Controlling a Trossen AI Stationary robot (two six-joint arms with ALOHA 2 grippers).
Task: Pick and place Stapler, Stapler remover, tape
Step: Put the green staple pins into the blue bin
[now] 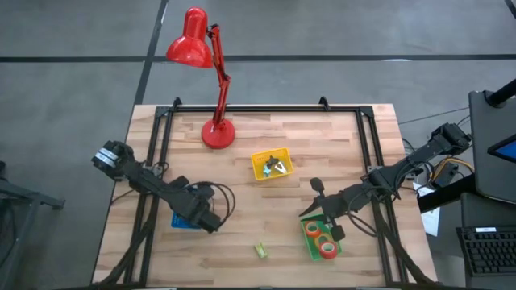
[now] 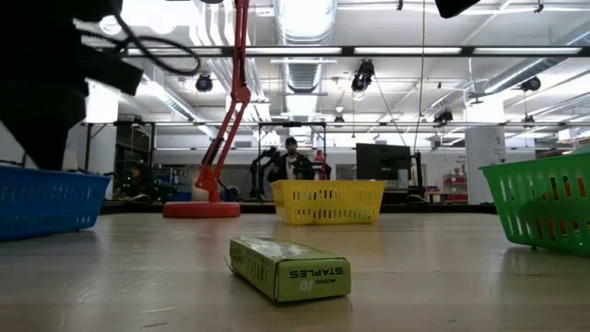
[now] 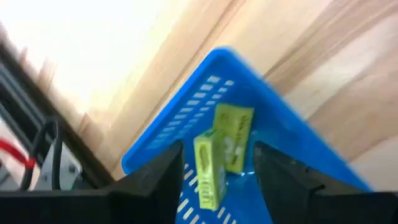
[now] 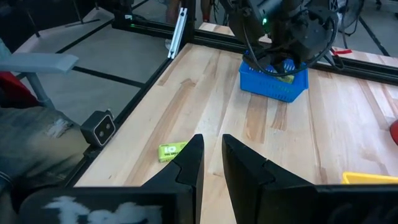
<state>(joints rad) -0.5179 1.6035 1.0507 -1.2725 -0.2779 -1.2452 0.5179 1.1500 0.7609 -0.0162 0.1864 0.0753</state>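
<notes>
while the left claw (image 3: 214,180) hangs over the blue slatted plastic basket (image 1: 184,219) at about eight o'clock on the pale wooden counter (image 1: 274,153), its fingers stand spread apart, and two lime-green staple boxes (image 3: 222,149) lie in the basket just below them; it grips nothing, so a drop there looks freshly made. the green plastic basket (image 1: 321,239) at about five o'clock holds the orange tape roll (image 1: 313,229) and the red tape roll (image 1: 327,248), one beside the other; any yellow or green roll i cannot make out. the right claw (image 4: 211,163) hangs just beside that green basket, toward the counter's middle, fingers drawn close with a narrow gap and nothing visible between them. the yellow plastic basket (image 1: 271,166), just past centre toward twelve o'clock, holds a few small dark and pale pieces, possibly the stapler or the staple remover, though the high view is too coarse to say which. one more lime-green staple box (image 2: 289,267) lies loose on the bare wood at six o'clock, between the blue and green baskets. a red desk lamp (image 1: 205,76) stands at eleven o'clock.

as a judgement, the sorting is well along: each basket already has contents, and the loose box at six o'clock is the plain leftover, likely bound for the blue basket with its fellows.
</notes>
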